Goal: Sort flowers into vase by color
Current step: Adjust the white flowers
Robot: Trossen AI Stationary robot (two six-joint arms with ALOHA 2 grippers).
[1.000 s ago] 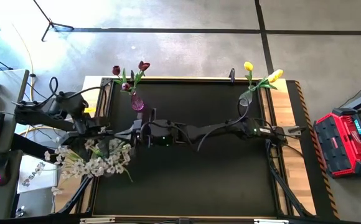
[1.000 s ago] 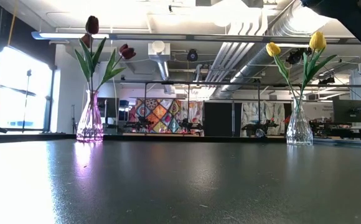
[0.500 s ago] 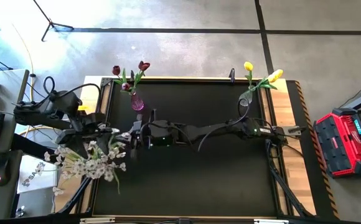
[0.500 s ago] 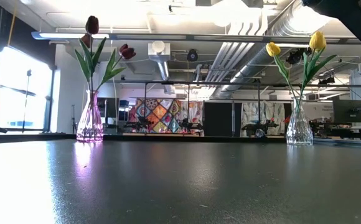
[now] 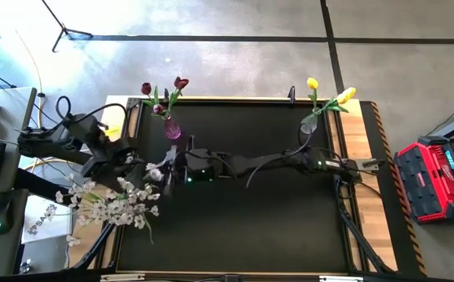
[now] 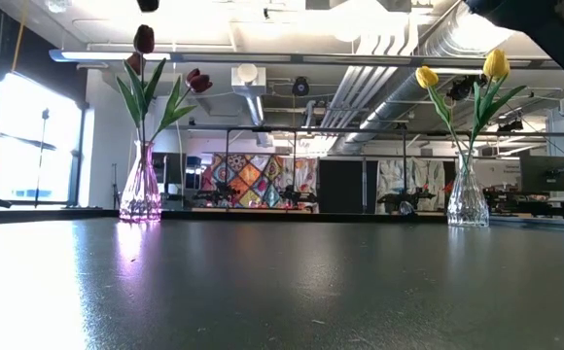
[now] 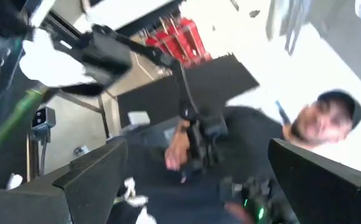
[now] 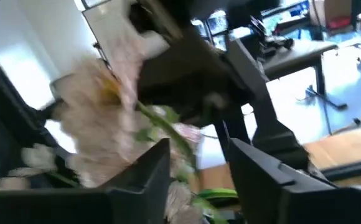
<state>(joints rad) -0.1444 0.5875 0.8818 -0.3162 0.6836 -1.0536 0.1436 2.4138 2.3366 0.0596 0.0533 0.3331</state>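
The right gripper [image 8: 199,146] has its jaws apart. In the right wrist view a thin green stem [image 8: 168,134] of the white blossom sprays [image 5: 113,205] runs across just beyond the two dark fingers [image 8: 146,183]. Whether it touches either finger cannot be told. From above, this gripper sits at the end of the right arm, which reaches across the bench [image 5: 250,227] to its left side, just beside the nearest white blossoms.

The left gripper [image 7: 198,143] also has its jaws wide apart, with nothing between the fingers [image 7: 99,177]. Beyond them the left wrist view shows the right arm and a person in a dark top [image 7: 255,134]. From above, the left gripper faces the right one over the bench's left edge, close to it.

The white sprays hang in a loose bunch over that left edge, below the two grippers in the high view. What carries them cannot be made out.

The three maroon tulips [image 5: 164,84] stand in a pink-tinted glass vase [image 5: 172,128] at the far left corner of the bench. The two yellow tulips [image 5: 329,90] stand in a clear glass vase [image 5: 308,123] at the far right corner. A red toolbox [image 5: 434,176] sits on the floor to the right of the bench.
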